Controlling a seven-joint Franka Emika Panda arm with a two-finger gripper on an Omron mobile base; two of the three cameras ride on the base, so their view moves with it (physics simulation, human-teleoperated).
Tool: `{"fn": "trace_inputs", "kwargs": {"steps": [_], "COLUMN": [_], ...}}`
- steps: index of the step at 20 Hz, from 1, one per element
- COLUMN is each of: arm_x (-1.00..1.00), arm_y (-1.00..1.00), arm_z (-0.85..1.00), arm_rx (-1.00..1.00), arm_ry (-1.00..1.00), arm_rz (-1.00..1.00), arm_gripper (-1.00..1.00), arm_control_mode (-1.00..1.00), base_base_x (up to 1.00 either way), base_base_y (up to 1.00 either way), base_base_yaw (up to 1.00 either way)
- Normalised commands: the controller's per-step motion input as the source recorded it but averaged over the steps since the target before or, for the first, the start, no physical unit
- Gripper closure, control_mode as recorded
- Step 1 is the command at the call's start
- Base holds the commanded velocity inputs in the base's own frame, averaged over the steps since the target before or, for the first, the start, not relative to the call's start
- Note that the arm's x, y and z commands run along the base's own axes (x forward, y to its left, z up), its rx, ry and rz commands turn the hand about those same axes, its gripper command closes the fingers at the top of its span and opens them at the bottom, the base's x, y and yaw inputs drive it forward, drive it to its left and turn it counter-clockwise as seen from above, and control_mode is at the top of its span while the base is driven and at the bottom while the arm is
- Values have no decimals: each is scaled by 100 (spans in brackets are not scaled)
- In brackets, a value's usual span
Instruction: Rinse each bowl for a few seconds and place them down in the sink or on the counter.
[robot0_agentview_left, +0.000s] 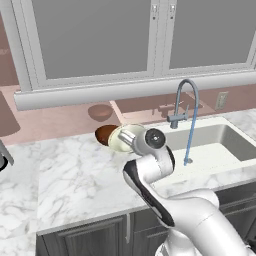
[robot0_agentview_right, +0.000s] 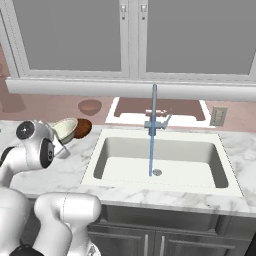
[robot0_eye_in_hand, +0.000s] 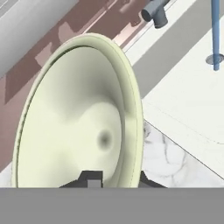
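Note:
My gripper (robot0_eye_in_hand: 118, 179) is shut on the rim of the pale cream bowl (robot0_eye_in_hand: 74, 118), one finger inside and one outside. The bowl (robot0_agentview_left: 121, 138) is tipped on its side above the marble counter (robot0_agentview_left: 75, 175), left of the sink (robot0_agentview_left: 220, 145). In the right base view the cream bowl (robot0_agentview_right: 64, 128) hangs just off the hand, with the gripper (robot0_agentview_right: 59, 137) at its lower rim. The dark reddish-brown bowl (robot0_agentview_left: 104, 134) sits on the counter right behind it (robot0_agentview_right: 85, 127). The gripper (robot0_agentview_left: 131, 141) itself is in plain view in front of the cream bowl.
A thin blue stream of water (robot0_agentview_right: 151, 147) falls from the grey gooseneck faucet (robot0_agentview_left: 184, 102) into the white sink (robot0_agentview_right: 160, 162) near the drain (robot0_eye_in_hand: 214, 59). A window sill and pink wall run behind the counter. Dark cabinets stand below.

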Motion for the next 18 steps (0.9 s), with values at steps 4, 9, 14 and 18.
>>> {"fn": "trace_inputs", "kwargs": {"steps": [4, 9, 14, 18], "arm_x": [0, -17, -35, -32], "arm_y": [-28, -28, -20, -17], "arm_z": [26, 14, 1, 0], "arm_rx": [8, 6, 5, 6], "arm_ry": [-1, -7, -8, 0], "arm_rz": [-8, -5, -10, -16], "arm_gripper": [100, 100, 100, 100], "arm_control_mode": [-100, -100, -100, -100], "base_base_x": [0, 0, 0, 0], "base_base_y": [0, 0, 0, 0], "base_base_yaw": [0, 0, 0, 0]}}
